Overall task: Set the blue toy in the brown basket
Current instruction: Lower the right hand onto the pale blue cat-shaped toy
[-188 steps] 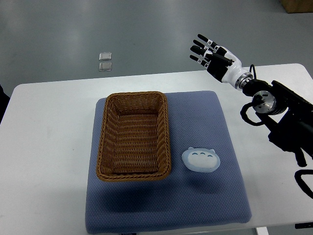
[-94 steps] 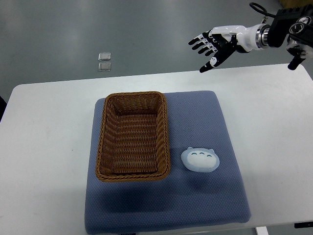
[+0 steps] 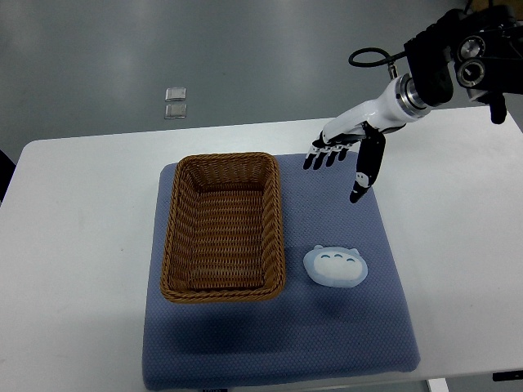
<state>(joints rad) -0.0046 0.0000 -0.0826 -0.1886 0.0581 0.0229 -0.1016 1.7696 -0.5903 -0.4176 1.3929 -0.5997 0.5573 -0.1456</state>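
The blue toy (image 3: pixel 334 267), a pale blue rounded figure with a small face, lies on the blue mat (image 3: pixel 278 343) just right of the brown wicker basket (image 3: pixel 223 288). The basket holds nothing. My right hand (image 3: pixel 339 164) reaches in from the upper right, above the mat's far right part. Its fingers are spread open and point down-left, and they hold nothing. It hovers well above and beyond the toy, apart from it.
The mat lies on a white table (image 3: pixel 73 245). Two small clear squares (image 3: pixel 175 103) lie on the grey floor beyond the table's far edge. The right arm's dark housing (image 3: pixel 462 57) fills the top right corner.
The right hand has swung down and to the left, from beyond the table's far edge to over the mat, closer to the toy. The toy and basket have not moved.
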